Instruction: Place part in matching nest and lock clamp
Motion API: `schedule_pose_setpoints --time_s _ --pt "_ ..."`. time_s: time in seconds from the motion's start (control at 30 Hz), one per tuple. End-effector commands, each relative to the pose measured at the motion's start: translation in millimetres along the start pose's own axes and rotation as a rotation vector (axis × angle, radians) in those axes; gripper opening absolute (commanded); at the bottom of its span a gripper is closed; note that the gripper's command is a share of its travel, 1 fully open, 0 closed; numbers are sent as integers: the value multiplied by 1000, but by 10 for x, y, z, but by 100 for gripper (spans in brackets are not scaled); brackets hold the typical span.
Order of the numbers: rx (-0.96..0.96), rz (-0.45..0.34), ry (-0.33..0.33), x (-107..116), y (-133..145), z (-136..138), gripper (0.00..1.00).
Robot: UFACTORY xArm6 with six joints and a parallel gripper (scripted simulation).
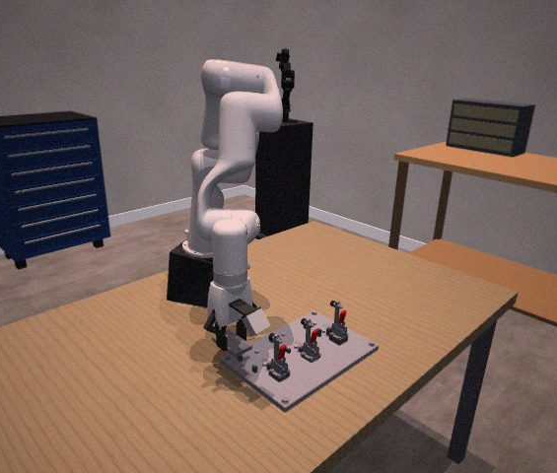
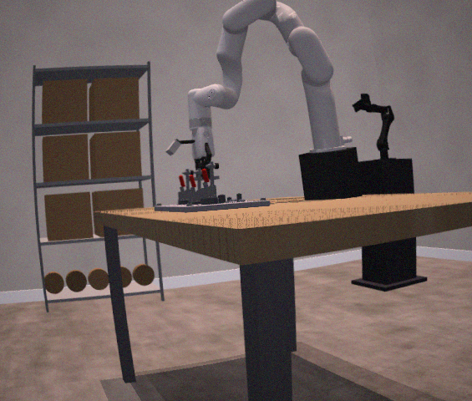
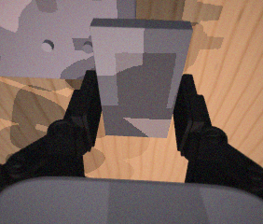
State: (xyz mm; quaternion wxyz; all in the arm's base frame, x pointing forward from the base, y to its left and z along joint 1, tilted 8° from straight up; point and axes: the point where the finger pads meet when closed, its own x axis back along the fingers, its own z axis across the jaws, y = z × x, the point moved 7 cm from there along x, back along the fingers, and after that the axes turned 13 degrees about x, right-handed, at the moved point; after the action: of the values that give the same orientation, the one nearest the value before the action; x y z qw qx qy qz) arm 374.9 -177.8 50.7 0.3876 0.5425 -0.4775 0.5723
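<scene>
My gripper [image 3: 138,89] is shut on the grey block part [image 3: 138,77], one black finger on each long side. I hold it in the air above the near-left edge of the grey fixture plate [image 1: 301,359]; in the top view the part [image 1: 240,350] hangs just over that edge. The plate's corner with small raised pads and studs shows in the wrist view [image 3: 34,39]. Three toggle clamps with red handles [image 1: 282,352] [image 1: 313,336] [image 1: 342,316] stand in a row on the plate, handles upright. In the exterior view the gripper [image 2: 203,163] is right above the clamps [image 2: 192,181].
The plate lies on a wooden table [image 1: 217,356]. A black pedestal [image 1: 283,172] with a camera arm stands behind, beside the arm's base. A blue drawer cabinet [image 1: 38,183] stands at the left, and a second table with a drawer box [image 1: 490,127] at the right.
</scene>
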Motion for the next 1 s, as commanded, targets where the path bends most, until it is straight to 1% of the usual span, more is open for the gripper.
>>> schedule_pose_setpoints --time_s 0.0,0.2,0.27,0.43,0.57,0.77,0.83,0.97 --pt "0 3 6 0 -109 -387 0" --pt "0 3 6 -22 -224 -864 0" --pt "0 3 6 -22 -224 -864 0" --pt "0 3 6 -38 -307 -1214 0" --pt "0 3 6 -48 -359 -1431 0" --pt "0 3 6 -58 -413 -1653 0" --pt "0 3 6 -58 -413 -1653 0" --pt "0 3 6 -62 -432 -1736 0"
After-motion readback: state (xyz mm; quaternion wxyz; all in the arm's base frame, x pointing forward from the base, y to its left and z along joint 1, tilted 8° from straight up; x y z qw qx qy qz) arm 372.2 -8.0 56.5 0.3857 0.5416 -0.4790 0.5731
